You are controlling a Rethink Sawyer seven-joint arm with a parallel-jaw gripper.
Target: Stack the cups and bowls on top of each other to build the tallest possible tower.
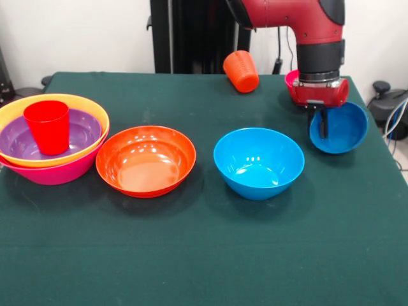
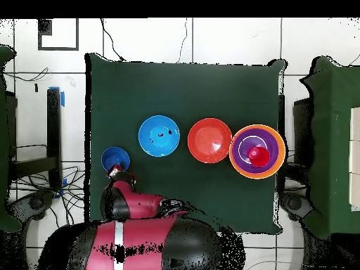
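In the front view, the gripper (image 1: 323, 122) was seen lowered over the left rim of the small blue bowl (image 1: 341, 129), one dark finger hanging inside the bowl against its wall. Whether the jaws were pinching that rim or merely straddling it could not be told. The bowl looked like thin, glossy, rigid plastic; it was judged light and slippery, best taken by the rim with one finger inside and one outside, since the rounded wall offered no other purchase. A small magenta bowl (image 1: 292, 79) was partly hidden behind the wrist. An orange cup (image 1: 241, 71), ribbed and tapered, lay on its side near the table's far edge. The medium blue bowl (image 1: 258, 162) and a shallow red-orange bowl (image 1: 146, 160) stood upright and apart on the green cloth-covered table (image 1: 204, 255). The tower (image 1: 54, 140) was made up of the pink bowl at the bottom, yellow-orange and purple bowls nested in it, and a red cup (image 1: 48, 126) standing upright inside.

In the overhead view, the gripper (image 2: 118, 169) was found at the edge of the small blue bowl (image 2: 113, 157), near the table's edge. The medium blue bowl (image 2: 159, 136), red-orange bowl (image 2: 209, 140) and tower (image 2: 257, 150) were ranged in a row, the last two nearly touching.
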